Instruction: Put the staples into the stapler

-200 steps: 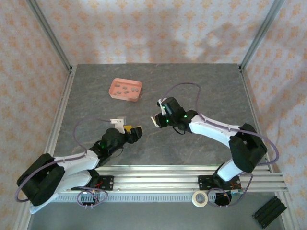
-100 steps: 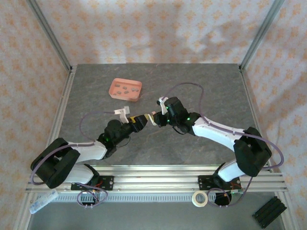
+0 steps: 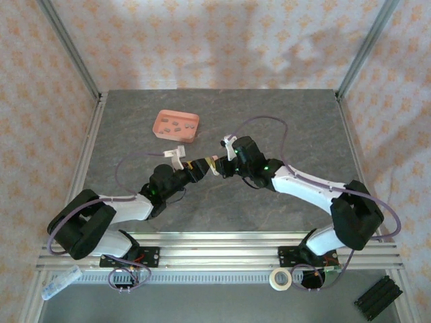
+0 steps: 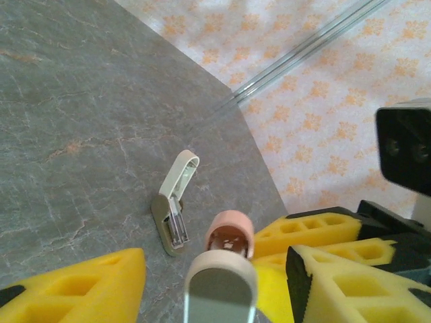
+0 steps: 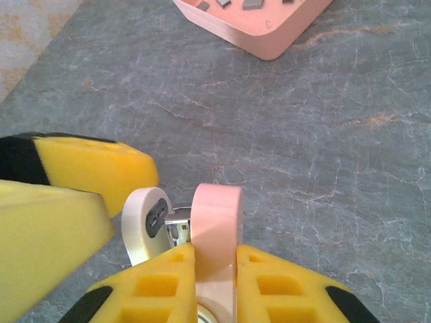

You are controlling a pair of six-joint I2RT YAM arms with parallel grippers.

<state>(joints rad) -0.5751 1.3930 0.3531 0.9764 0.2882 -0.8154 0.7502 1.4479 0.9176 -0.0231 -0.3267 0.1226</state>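
so your right gripper (image 5: 215, 254) is clamped shut on the pink half of the stapler (image 5: 215, 215), holding it up off the table (image 5: 323, 148). looks to me like that's just to keep it steady in mid air so the other arm can work on it.

your left gripper (image 4: 214, 270) is about half open, one yellow finger either side of the stapler's free end. i can't see either pad touching it, so it's got hold of nothing right now. my guess is it's lined up to take the white half and pull the thing open.

the stapler's long axis runs across the right fingertips, roughly front-back across the table from above. the left wrist camera looks at it side-on. the pink and white halves sit side by side with a bit of metal showing between them.

the staples (image 3: 175, 124) are all in the pink tray (image 5: 269, 37) at the far left, well apart from both grippers, so loading hasn't started.
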